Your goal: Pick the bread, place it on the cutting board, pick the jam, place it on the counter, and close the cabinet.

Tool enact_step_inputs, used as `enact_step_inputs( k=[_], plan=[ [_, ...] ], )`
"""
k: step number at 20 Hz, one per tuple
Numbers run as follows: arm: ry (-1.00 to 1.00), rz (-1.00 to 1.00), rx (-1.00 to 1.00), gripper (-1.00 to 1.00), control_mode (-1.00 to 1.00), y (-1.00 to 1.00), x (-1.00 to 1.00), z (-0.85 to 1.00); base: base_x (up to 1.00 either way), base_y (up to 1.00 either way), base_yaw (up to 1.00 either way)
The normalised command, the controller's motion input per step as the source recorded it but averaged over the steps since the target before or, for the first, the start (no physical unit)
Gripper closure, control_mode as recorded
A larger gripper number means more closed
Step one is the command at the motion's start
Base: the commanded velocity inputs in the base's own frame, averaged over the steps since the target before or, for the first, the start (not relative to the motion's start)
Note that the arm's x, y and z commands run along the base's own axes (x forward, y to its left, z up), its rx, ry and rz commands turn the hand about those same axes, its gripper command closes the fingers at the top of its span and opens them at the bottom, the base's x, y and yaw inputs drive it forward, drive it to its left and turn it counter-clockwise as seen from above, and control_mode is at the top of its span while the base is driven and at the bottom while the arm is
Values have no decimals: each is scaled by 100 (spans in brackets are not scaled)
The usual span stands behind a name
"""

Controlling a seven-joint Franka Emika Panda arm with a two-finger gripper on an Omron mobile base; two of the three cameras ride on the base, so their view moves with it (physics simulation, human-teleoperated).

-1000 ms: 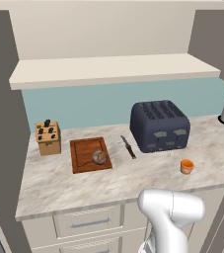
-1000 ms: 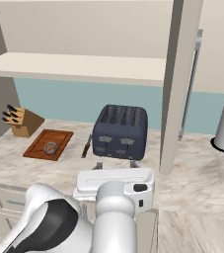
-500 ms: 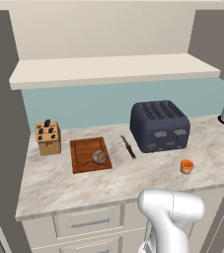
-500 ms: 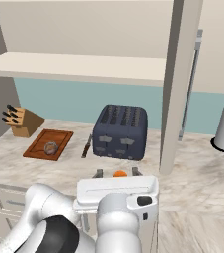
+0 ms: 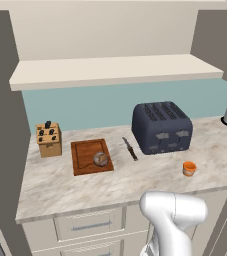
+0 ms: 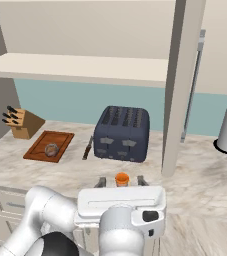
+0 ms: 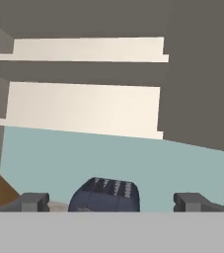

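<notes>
Cabinet [image 5: 115,37]: cream upper wall unit above the teal backsplash, its shelves exposed; one door [image 6: 184,85] stands swung out edge-on, with a long silver bar handle.

Counter [image 5: 85,185]: beige marbled stone over cream drawers [image 5: 87,225], carrying every item listed below.

Toaster [image 5: 161,127]: dark blue, four slots, at the back of the counter, right of centre in the left base view.

Cutting board [image 5: 90,156]: reddish-brown, flat, rectangular, lying left of the toaster and just right of the knife block.

Knife block [image 5: 48,139]: light wood with dark handles, near the backsplash at the left.

Knife [image 5: 130,149]: lies flat on the counter between the board and the toaster, apart from both.

Bread [image 5: 100,159]: small, round, brownish, resting on the right part of the cutting board.

Jam [image 5: 189,168]: small orange jar, upright on the counter in front of the toaster's right end, near the counter's front edge, touching nothing else.

Gripper [image 6: 122,181]: fingers spread wide and holding nothing, at the near edge of the counter; in the right base view the jam shows between the two fingers, beyond them.
</notes>
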Motion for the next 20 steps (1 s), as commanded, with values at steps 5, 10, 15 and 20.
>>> enact_step_inputs(
  k=[5, 10, 15, 20],
  plan=[
    [-1, -4, 0, -100, -100, -8, -18, 2, 0, 0, 0],
    [0, -4, 0, -100, -100, -8, -19, 1, 0, 0, 0],
    [0, -3, 0, -100, -100, -13, -11, 9, 0, 0, 0],
    [0, -1, 0, -100, -100, -16, -10, 19, 0, 0, 0]
  ],
)
